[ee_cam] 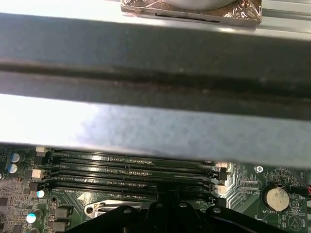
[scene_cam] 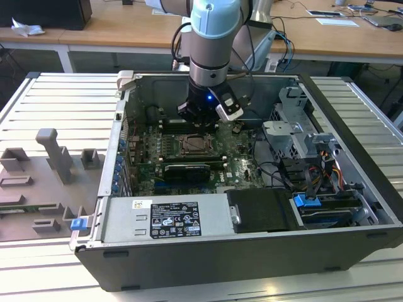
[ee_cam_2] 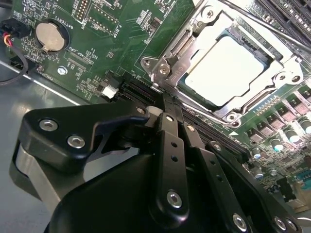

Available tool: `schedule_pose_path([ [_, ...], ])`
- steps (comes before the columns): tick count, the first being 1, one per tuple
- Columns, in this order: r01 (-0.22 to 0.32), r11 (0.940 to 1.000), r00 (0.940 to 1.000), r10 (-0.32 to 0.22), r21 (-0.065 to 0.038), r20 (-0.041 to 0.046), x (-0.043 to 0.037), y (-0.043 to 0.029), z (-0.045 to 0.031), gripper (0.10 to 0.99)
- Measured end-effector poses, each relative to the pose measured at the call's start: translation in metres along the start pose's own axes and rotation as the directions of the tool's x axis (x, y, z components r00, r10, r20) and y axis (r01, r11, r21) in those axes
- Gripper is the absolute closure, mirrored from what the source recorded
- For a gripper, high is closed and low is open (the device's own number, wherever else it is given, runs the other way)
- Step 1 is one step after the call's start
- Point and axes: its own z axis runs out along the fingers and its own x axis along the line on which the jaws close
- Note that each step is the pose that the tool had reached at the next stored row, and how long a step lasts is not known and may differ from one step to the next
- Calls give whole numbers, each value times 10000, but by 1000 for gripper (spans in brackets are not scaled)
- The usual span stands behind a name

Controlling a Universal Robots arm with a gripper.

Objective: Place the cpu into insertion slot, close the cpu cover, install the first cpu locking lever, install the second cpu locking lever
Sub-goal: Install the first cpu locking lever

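Claw (ee_cam_2: 163, 99) hovering low just beside the socket, fingers pressed together, gripping nothing. Cpu (ee_cam_2: 228, 68) seated in the slot (scene_cam: 197, 144), cover (ee_cam_2: 182, 60) closed flat around it, inside the open case (scene_cam: 208, 264).

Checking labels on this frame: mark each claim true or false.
1. The pale silver-grey square cpu sits in the insertion slot. True.
2. The thin silver metal cpu cover stands upright, open. False: it lies down over the cpu.
3. The gripper carries the cpu. False: the cpu is in the socket.
4. A round silver coin battery sits on the green motherboard. True.
5. The arm hangs outside the grey computer case. False: it reaches inside.
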Motion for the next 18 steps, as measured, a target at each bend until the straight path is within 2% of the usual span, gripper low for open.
schedule_pose_path([
  [10, -87, 10000, 10000, 87, 46, 11, 0, 2, -14, 980],
  [18, -171, 9997, 9999, 171, 186, 15, 0, -3, 11, 980],
])
